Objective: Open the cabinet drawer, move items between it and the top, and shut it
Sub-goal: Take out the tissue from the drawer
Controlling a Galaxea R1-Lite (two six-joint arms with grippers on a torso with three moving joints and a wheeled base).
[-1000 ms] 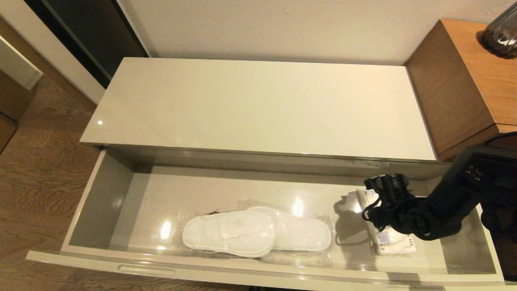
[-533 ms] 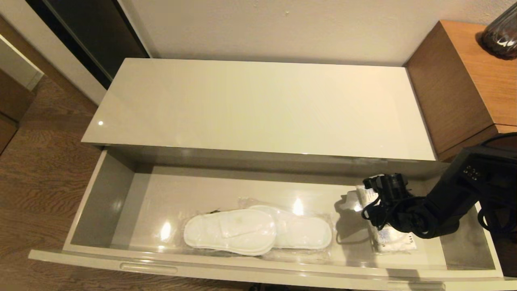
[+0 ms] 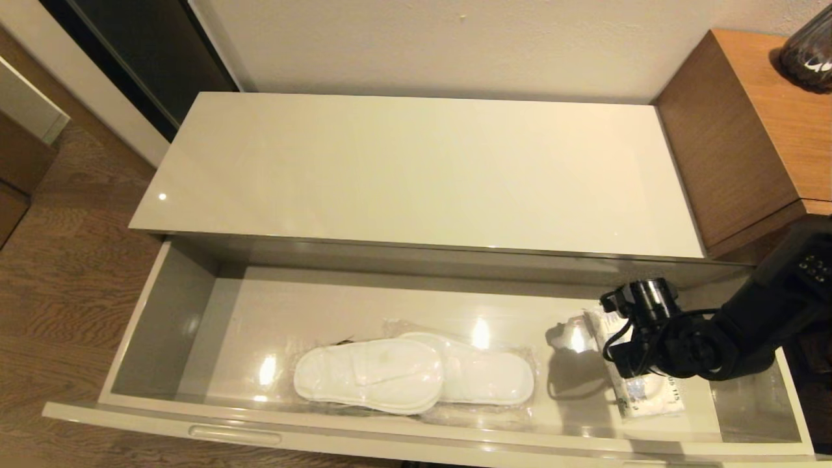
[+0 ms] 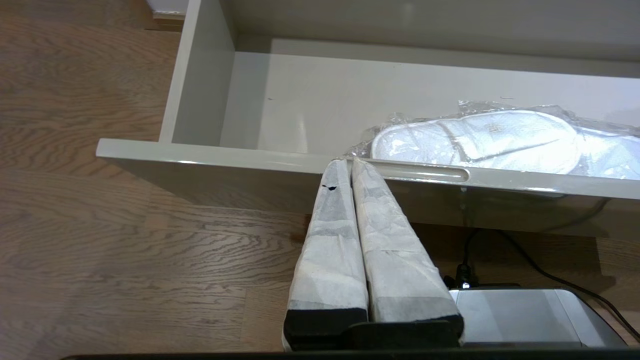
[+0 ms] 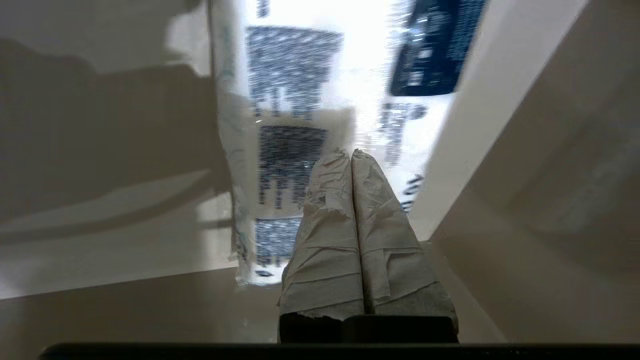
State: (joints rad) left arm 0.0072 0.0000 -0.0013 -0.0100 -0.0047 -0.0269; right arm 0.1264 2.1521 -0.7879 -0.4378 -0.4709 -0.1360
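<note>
Clenched with its paper-wrapped fingers pressed together, the right gripper [image 5: 351, 155] hovers over the crinkly blue-printed tissue pack [image 3: 650, 390] at the right end of the glossy beige open cabinet drawer [image 3: 169, 325], beside flat plastic-sealed white slippers [image 3: 413, 374], below the smooth cream top [image 3: 422, 169] and above wood-grain floor [image 3: 65, 292].

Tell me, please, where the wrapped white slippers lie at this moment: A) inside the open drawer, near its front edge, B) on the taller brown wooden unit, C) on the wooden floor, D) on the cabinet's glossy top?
A: the slippers lie flat on the floor of the open drawer, close behind its front edge, while the top carries nothing.
</note>
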